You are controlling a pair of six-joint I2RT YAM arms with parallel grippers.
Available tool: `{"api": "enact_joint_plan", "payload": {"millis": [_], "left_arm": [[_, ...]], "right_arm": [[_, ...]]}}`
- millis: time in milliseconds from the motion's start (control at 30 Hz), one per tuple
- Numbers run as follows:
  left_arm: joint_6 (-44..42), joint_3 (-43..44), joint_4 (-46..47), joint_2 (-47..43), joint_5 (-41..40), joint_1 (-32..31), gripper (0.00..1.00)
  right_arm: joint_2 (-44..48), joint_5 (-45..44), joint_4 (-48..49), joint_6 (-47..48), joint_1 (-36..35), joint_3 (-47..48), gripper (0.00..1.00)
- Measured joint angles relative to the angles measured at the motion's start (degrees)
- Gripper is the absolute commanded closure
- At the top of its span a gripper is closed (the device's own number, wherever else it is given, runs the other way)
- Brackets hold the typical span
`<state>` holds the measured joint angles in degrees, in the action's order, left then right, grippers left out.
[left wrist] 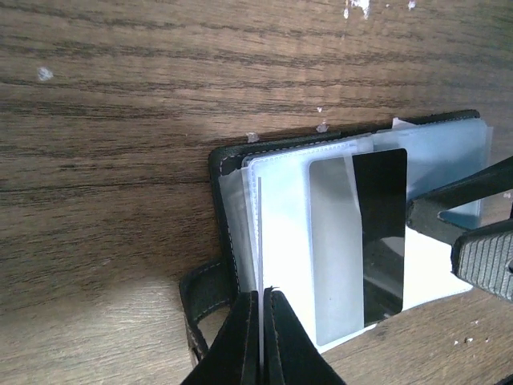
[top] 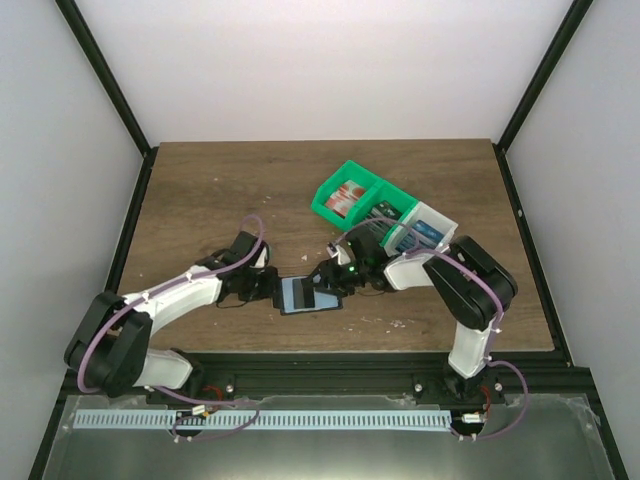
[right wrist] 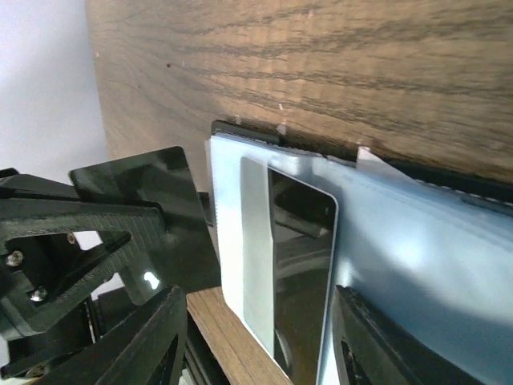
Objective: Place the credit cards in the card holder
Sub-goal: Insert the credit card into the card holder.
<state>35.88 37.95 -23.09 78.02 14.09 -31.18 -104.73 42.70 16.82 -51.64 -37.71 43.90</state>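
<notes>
Left wrist camera: I am pinching a dark card in the tightly closed left gripper [left wrist: 262,303], a credit card [left wrist: 357,241] sitting apparently part-inserted just right of its fingertips, between the right gripper's [right wrist: 256,321] spread jaws, likely needing a straight push deeper.

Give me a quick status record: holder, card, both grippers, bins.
holder: open on the table, clear sleeves up
card: flat on a sleeve, stripe side up; tucked in or not, cannot tell
left gripper: shut on another card
right gripper: jaws apart, straddling the card's end
bins: green and white, beyond the right arm
</notes>
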Motion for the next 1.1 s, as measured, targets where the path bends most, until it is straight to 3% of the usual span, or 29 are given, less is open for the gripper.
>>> {"api": "enact_joint_plan", "payload": {"millis": [67,300,567,833,1100], "left_arm": [[-0.1,0.7,-1.0,-0.3,-0.6,-0.3,1.00],[-0.1,1.0,-3.5,-2.8,-1.6,-0.4,1.00],[-0.1,0.9,-3.2,-2.4,-1.9,-0.9,1.00],[0.1,0.5,-1.9,0.3,-2.3,-1.5,1.00],[0.4,0.5,-1.6,0.4,-2.9,-1.9,1.00]], "right_arm": [[1.2,-1.5,-3.0,0.9,0.0,0.4,0.50],[2.1,-5.9,-12.2,4.6,0.0,3.4,0.72],[1.2,-6.1,-14.3,5.8,-1.9,4.3,0.80],[-0.7,-4.7,-12.9,5.6,-2.7,4.4,0.97],[-2.7,-3.1,-11.1,5.6,-3.1,5.6,0.99]]}}
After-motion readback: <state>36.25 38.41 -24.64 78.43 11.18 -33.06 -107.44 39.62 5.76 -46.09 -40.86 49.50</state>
